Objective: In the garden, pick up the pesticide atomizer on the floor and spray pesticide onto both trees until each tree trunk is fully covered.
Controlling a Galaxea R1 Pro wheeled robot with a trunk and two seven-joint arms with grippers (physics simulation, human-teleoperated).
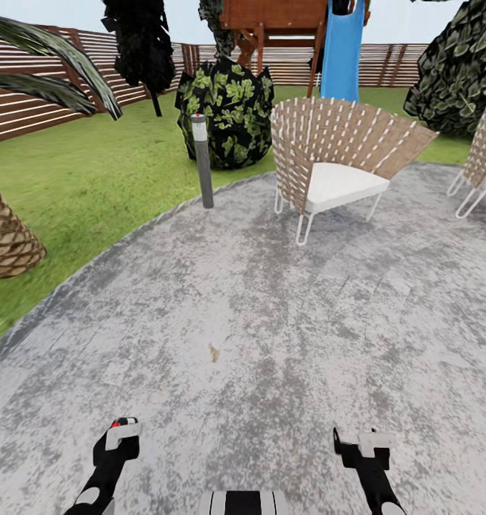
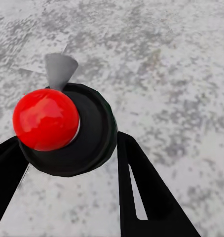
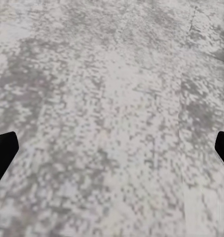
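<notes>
Left end effector [image 2: 67, 163]: clamped on pesticide atomizer [image 2: 60, 126], held low over grey paving. Right end effector [image 3: 112, 148]: fingers apart, w/o load. Palm trunk visible at left; risk: clipping chair [image 1: 336, 164] en route.

A woven tan chair [image 1: 339, 154] with a white seat cushion stands on a mottled grey paved patio [image 1: 271, 336]. A second similar chair [image 1: 482, 161] sits at the patio's far edge. Beside the paving rises a grey bollard light [image 1: 202, 161], with a leafy bush [image 1: 232, 114] just behind. Farther back, a blue slide [image 1: 341, 50] hangs from what seems a wooden play structure [image 1: 275, 21].
</notes>
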